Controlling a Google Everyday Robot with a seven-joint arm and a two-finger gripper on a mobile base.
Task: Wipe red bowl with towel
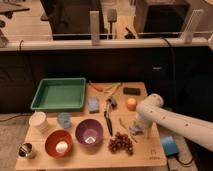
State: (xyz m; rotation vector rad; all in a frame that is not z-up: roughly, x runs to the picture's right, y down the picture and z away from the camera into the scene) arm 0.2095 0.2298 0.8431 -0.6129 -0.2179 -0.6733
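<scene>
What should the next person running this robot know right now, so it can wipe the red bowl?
Hand: low over the right side of the table, between the orange and the grapes. It is at a pale lump that may be the towel, though I cannot be sure.
Red bowl: front left, beside the purple bowl, with something white inside.
Done: the arm has reached the lump. No wiping yet, because the hand is far from the red bowl.
Left: make sure the towel is held, carry it left past the grapes and purple bowl, then wipe the red bowl.
</scene>
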